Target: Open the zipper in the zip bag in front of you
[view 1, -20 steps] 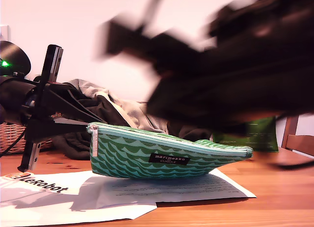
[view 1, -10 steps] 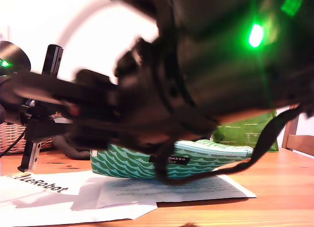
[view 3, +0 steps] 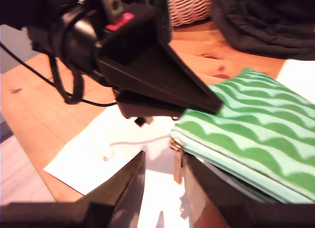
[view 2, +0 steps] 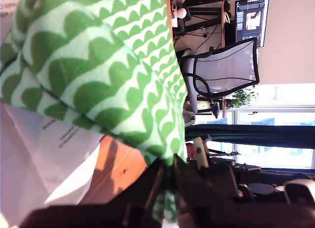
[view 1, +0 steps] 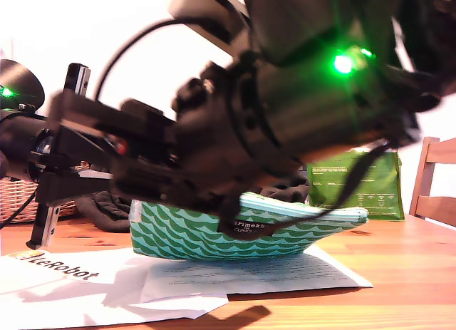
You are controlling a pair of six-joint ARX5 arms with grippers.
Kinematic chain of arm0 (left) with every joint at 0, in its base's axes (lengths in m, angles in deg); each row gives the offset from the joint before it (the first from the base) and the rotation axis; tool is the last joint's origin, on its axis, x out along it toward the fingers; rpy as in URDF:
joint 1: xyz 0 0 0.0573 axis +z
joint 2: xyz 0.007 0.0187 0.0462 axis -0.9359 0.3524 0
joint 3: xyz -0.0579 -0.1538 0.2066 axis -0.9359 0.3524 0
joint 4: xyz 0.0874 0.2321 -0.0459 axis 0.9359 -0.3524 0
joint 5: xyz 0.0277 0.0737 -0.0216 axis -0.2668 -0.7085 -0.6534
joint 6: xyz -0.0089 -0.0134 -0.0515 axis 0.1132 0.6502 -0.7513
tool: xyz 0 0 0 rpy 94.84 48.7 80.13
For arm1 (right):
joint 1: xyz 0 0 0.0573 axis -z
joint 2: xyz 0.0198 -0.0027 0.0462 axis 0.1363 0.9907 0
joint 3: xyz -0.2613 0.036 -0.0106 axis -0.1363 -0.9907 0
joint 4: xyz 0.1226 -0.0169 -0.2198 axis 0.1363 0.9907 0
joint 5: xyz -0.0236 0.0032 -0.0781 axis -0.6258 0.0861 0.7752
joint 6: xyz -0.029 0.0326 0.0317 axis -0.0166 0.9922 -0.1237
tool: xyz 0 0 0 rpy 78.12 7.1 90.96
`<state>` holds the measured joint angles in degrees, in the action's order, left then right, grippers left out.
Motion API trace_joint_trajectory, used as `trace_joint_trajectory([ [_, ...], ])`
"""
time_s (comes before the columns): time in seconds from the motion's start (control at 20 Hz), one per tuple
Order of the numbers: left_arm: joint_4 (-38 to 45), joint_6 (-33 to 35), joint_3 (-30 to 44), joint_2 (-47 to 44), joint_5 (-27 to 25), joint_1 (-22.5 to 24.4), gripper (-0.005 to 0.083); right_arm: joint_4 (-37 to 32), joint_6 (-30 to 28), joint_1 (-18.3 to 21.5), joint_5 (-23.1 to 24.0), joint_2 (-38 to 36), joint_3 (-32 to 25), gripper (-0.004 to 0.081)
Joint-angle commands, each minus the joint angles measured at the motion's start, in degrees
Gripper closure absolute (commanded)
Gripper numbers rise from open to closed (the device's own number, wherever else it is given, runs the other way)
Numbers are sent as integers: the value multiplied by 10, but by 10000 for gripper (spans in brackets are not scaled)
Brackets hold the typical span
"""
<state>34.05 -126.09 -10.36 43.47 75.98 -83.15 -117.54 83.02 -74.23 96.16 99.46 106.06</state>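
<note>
basket (view 1: 18, 198): wicker, at the exterior view's left edge, behind the arms.
my first gripper (view 2: 167, 181): pressed together on one end of the zip bag (view 1: 214, 234).
zip bag: on white papers (view 1: 178, 284) on the wooden table (view 1: 399, 287), centre of the exterior view.
zipper (view 3: 177, 160): slim pull tab hangs at the bag's corner.
my second gripper (view 3: 165, 176): spread, fingers either side of the tab, not touching.
foil bag (view 1: 363, 187): upright, exterior view's right.

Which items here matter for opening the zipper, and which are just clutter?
In the job: zip bag, its zipper, my first gripper clamping the bag, my second gripper open around the pull tab.
Lying about: printed papers, green foil bag, wicker basket, dark clothing, wooden chair.
</note>
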Motion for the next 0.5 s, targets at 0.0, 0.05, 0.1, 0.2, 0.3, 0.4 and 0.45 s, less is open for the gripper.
trace_joint_trajectory([
  [0.0, 4, -2, 1, 3, 5, -1, 793, 5, -1, 2, 0, -1, 11, 559],
  [0.05, 5, -3, 1, 3, 5, -1, 793, 15, -1, 2, 0, -1, 14, 571],
  [0.1, 5, -3, 1, 3, 5, -1, 793, 23, -1, 2, 0, -1, 15, 600],
  [0.2, 5, -2, 1, 3, 5, -1, 793, 31, -1, 2, 0, -1, 15, 676],
  [0.3, 4, -1, 1, 3, 5, -1, 793, 32, -1, 2, 0, -1, 15, 786],
  [0.4, 5, 5, 1, 3, 4, -1, 793, 32, -1, 2, 0, -1, 15, 783],
  [0.45, 4, 7, 1, 3, 2, -1, 793, 33, -1, 2, 0, -1, 15, 783],
])
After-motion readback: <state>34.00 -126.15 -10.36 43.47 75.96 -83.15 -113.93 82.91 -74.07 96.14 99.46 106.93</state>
